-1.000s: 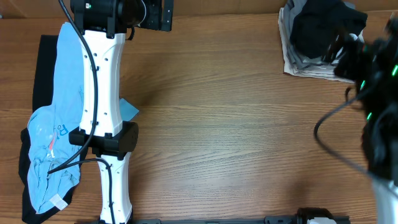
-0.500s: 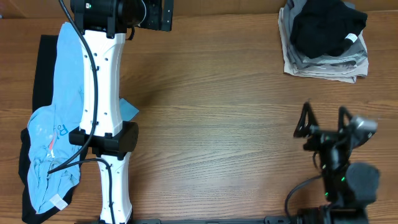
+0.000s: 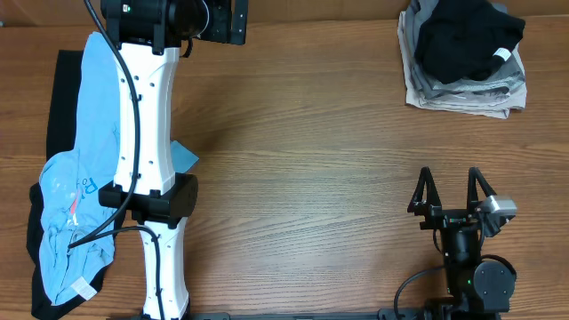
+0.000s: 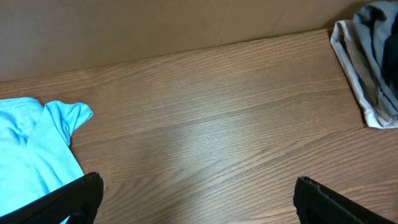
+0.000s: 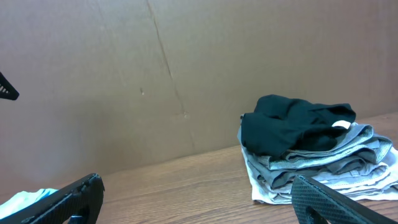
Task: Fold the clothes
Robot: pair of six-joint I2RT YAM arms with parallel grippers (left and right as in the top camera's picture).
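Faintly, blue shirt (image 3: 93, 116), print (image 3: 87, 186) perhaps "R", white label (image 3: 83, 287).

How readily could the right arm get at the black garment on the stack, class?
Probably yes: the right gripper is open and empty, only bare table lies between it and the stack, and the black garment sits uncovered on top.

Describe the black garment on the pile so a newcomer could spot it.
On the table, the far right corner holds a stack of grey folded clothes. The black garment lies bunched on top: the only dark, unfolded piece there, with a white tag.
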